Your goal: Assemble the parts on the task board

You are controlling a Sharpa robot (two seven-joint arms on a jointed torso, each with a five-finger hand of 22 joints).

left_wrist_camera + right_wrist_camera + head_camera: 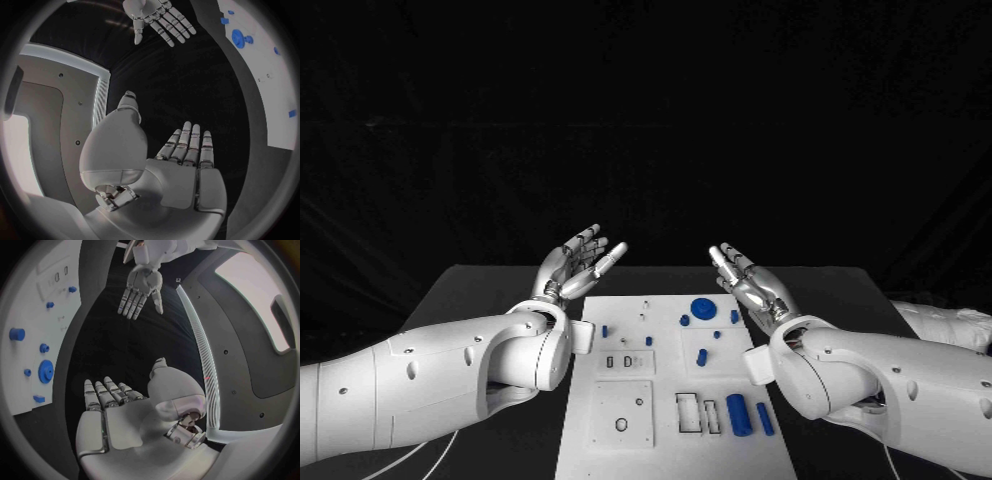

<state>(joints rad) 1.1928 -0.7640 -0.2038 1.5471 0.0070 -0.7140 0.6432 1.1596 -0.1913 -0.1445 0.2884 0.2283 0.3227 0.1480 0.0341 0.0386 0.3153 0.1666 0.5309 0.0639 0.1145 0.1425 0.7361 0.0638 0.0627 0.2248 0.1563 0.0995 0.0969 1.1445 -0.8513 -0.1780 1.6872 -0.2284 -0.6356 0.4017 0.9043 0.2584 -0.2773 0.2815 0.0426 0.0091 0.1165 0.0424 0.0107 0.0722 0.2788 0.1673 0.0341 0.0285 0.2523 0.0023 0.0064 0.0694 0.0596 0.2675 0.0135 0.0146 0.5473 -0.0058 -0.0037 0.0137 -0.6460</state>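
Both hands, left hand [578,262] and right hand [747,277], are spread, holding nothing, raised at the task board's [625,420] far edge. The two longest blue parts [738,414] lie near its right edge, long axes front-to-back. Right hand is nearer.

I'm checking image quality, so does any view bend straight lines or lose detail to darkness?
Head view: task board edges straight, backdrop black and featureless. Left wrist view: board curves, left hand evenly lit. Right wrist view: same fisheye bend, right hand clear.

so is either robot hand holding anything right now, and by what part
Nothing is held. The left robot hand and right robot hand are open, raised above the white board.
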